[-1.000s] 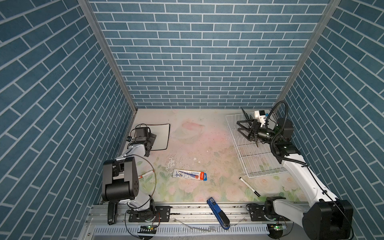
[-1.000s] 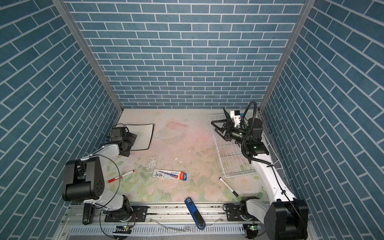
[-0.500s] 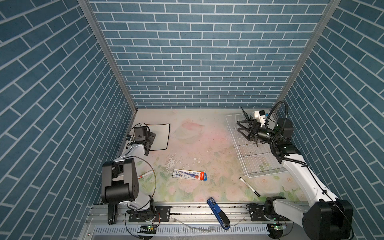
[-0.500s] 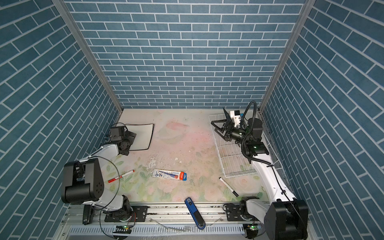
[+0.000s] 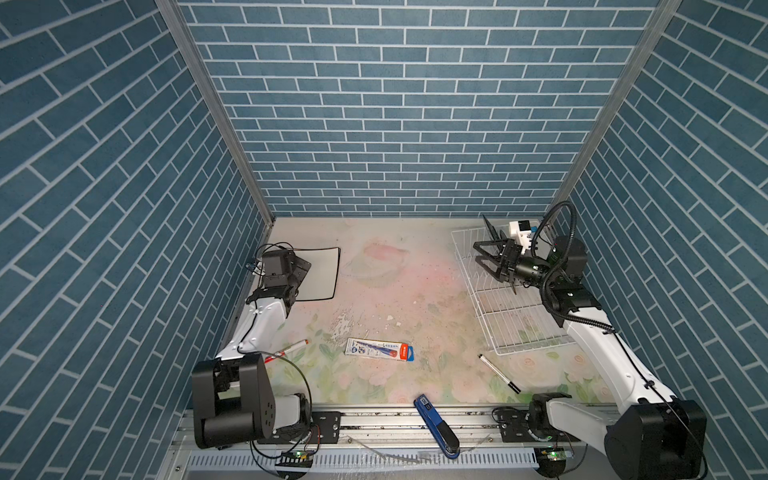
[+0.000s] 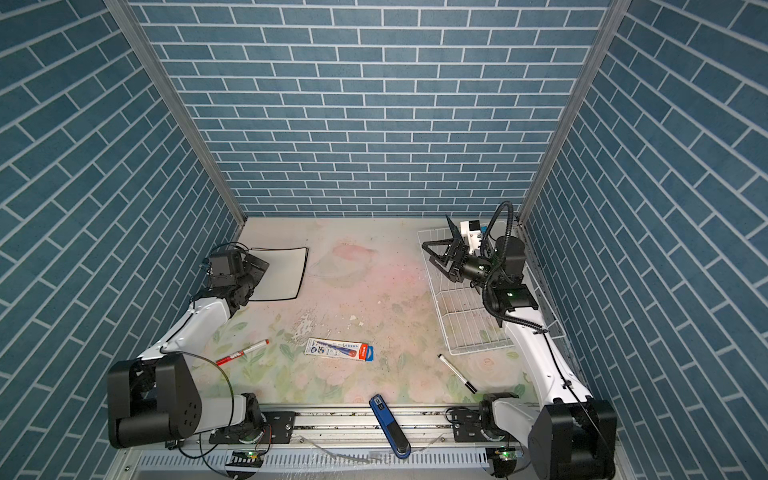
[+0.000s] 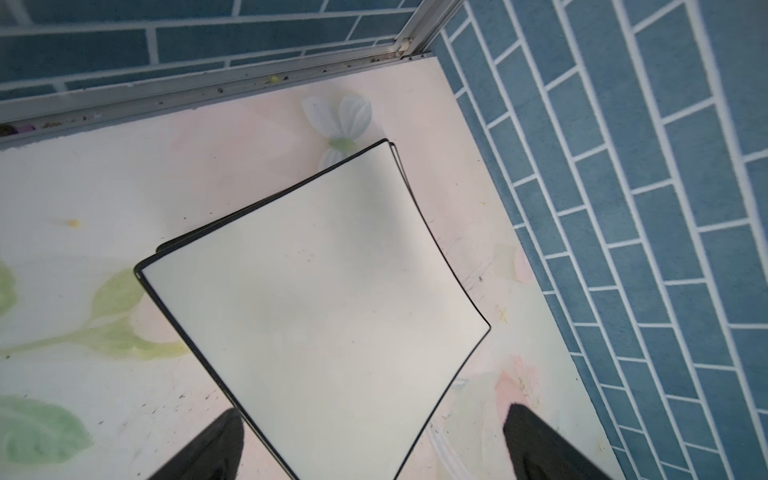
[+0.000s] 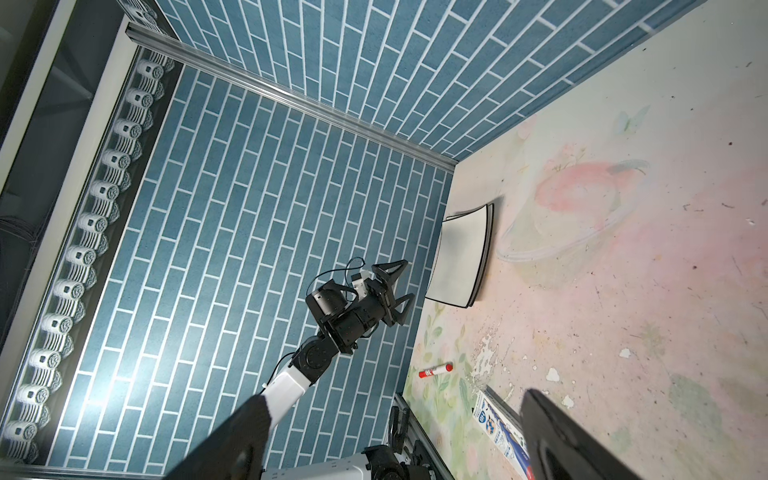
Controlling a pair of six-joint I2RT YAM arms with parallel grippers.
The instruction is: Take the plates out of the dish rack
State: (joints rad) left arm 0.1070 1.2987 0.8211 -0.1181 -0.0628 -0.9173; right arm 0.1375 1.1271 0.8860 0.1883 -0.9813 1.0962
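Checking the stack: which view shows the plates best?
Left wrist view: the plates fill it, a second rim showing beneath the top one. Both top views show them small, partly behind the left arm; the right wrist view, distant and oblique.

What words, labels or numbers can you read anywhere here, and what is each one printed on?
No text can be read for certain.
On the flat packet: blue and red print, too small in both top views and blurred in the right wrist view.
On the red marker: white lettering on the barrel, too blurred to read.
On the blue tool: a small label near its far end, too small to read.
On the plates: the top one is plain white, with no text.
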